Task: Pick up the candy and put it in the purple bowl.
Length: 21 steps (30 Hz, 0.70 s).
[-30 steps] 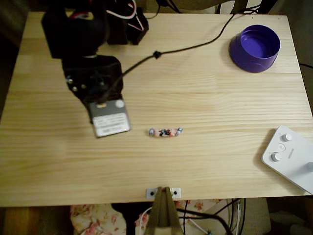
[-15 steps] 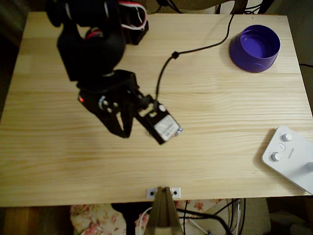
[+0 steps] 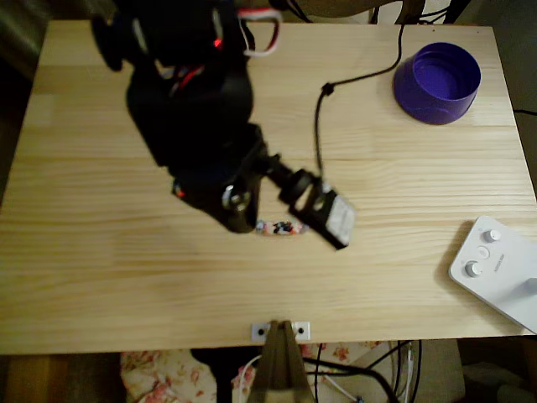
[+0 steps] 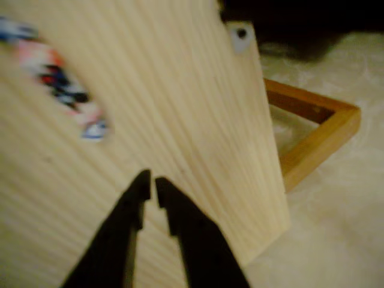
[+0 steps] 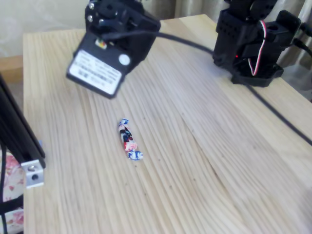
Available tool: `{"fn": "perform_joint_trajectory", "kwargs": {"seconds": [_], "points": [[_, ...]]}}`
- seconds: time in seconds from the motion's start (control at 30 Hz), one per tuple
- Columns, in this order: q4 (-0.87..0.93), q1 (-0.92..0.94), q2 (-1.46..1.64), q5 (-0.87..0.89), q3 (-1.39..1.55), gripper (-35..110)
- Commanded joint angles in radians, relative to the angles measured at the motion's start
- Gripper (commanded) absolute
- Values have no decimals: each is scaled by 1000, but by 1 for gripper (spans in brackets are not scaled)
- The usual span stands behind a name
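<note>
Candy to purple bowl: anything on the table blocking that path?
Nothing visible does. In the overhead view the candy lies mid-table, partly under the arm, and the purple bowl sits at the upper right corner. Bare wood lies between; the black cable runs just left of that line.

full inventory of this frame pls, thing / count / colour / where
candy: 1, pinkish-red wrapper with dark and white-bluish marks, lying mid-table, partly under the arm in the overhead view
purple bowl: 1, purple, far right corner of the table, empty
white device: 1, white with round knobs, near right edge of the table
cable: 1, black, running across the far part of the table
table: 1, light wood
metal bracket: 1, silver, at the near table edge
arm: 1, black, reaching over the candy
gripper: 1, black, fingers almost together just above the table, candy off to its upper left in the wrist view
</note>
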Motion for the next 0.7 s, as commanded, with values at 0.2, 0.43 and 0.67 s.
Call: {"fn": "perform_joint_trajectory", "kwargs": {"seconds": [0.2,0.43,0.67], "points": [[216,-132,-40,-44,-253,2],[250,-163,-124,-49,-290,5],[285,-150,-216,8,-367,16]]}}
